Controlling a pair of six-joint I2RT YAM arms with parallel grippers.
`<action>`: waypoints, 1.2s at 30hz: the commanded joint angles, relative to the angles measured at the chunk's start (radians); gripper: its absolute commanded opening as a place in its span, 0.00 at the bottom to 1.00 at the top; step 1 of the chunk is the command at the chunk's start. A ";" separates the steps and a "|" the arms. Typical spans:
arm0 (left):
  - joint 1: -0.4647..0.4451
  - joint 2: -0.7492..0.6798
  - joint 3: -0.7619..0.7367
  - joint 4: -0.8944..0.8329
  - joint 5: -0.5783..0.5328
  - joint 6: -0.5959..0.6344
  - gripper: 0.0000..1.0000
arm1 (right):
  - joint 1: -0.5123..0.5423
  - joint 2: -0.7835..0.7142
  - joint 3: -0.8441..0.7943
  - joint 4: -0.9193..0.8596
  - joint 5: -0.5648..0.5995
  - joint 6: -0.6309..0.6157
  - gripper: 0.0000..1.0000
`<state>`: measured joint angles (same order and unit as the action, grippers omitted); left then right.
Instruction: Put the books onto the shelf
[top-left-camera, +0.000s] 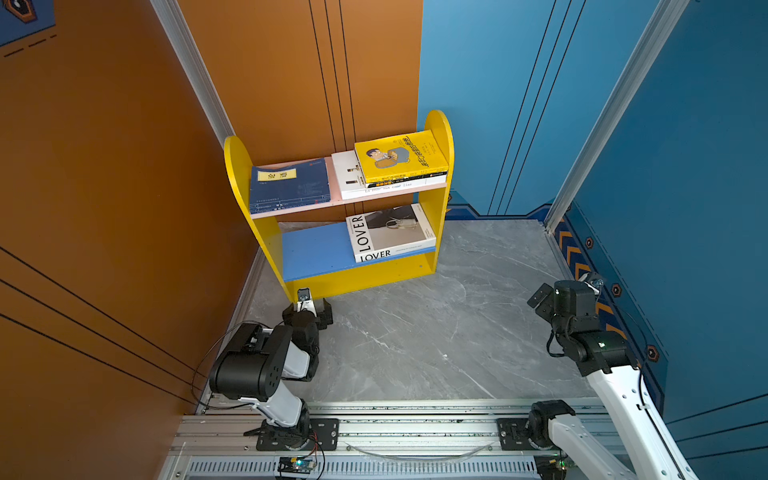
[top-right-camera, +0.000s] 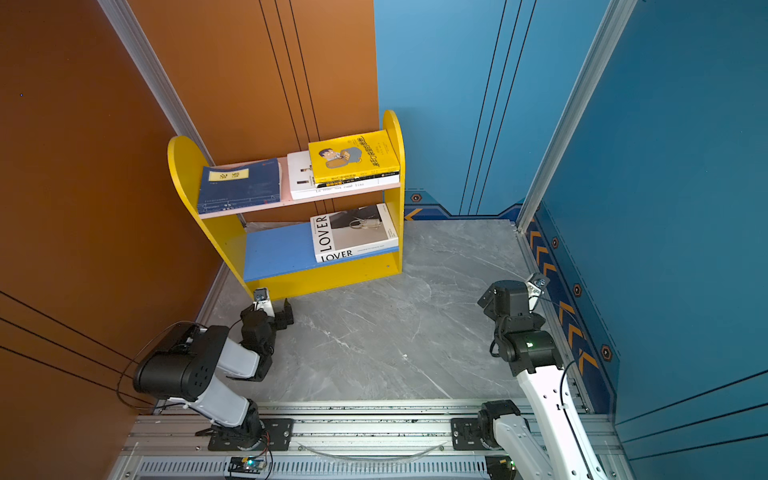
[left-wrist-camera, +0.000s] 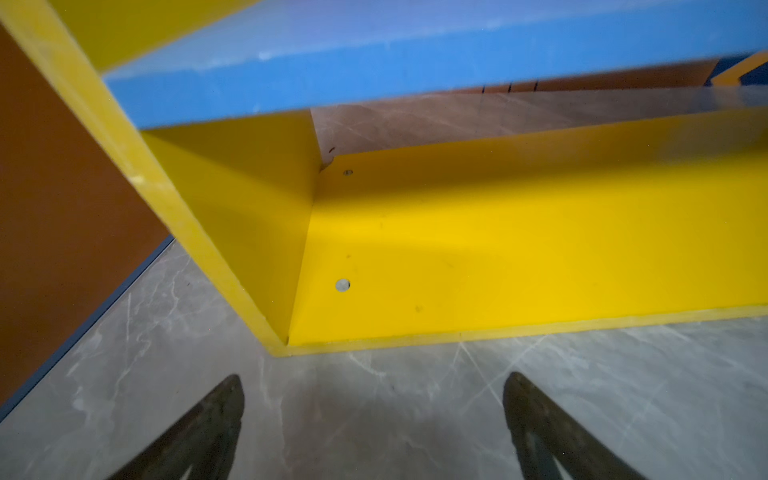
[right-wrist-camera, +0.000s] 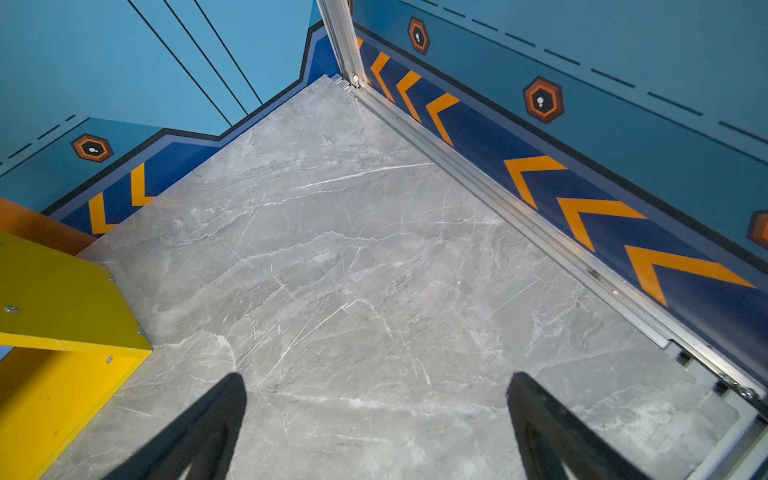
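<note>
The shelf (top-left-camera: 237, 166) stands at the back left, with yellow sides, a pink upper board and a blue lower board (top-left-camera: 311, 251). On the pink board lie a navy book (top-left-camera: 289, 185) and a stack: a white book (top-left-camera: 347, 174) lowest, a black one (top-left-camera: 409, 179), and a yellow cartoon book (top-left-camera: 401, 156) on top. The "LOVER" book (top-left-camera: 390, 232) lies flat on the blue board. My left gripper (left-wrist-camera: 374, 386) is open and empty, low over the floor before the shelf's front left corner (left-wrist-camera: 278, 345). My right gripper (right-wrist-camera: 376, 386) hangs open and empty near the right wall.
The grey marble floor (top-left-camera: 436, 332) lies between the arms. An orange wall (top-left-camera: 104, 208) runs close along the left and a blue wall (top-left-camera: 685, 208) along the right. An aluminium rail (top-left-camera: 415, 432) carries both arm bases at the front.
</note>
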<state>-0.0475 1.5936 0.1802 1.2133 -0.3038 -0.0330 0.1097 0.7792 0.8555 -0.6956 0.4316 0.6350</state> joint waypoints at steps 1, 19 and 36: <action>0.065 -0.029 0.068 -0.044 0.092 -0.049 0.98 | -0.012 -0.005 -0.030 0.028 0.074 -0.050 1.00; 0.015 -0.032 0.182 -0.258 0.063 0.006 0.98 | -0.042 0.302 -0.502 1.105 -0.031 -0.486 1.00; -0.012 -0.030 0.185 -0.262 0.008 0.022 0.98 | -0.040 0.790 -0.644 1.943 -0.133 -0.570 1.00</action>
<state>-0.0528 1.5700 0.3439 0.9516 -0.2695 -0.0296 0.0654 1.4975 0.2405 1.0222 0.2913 0.0895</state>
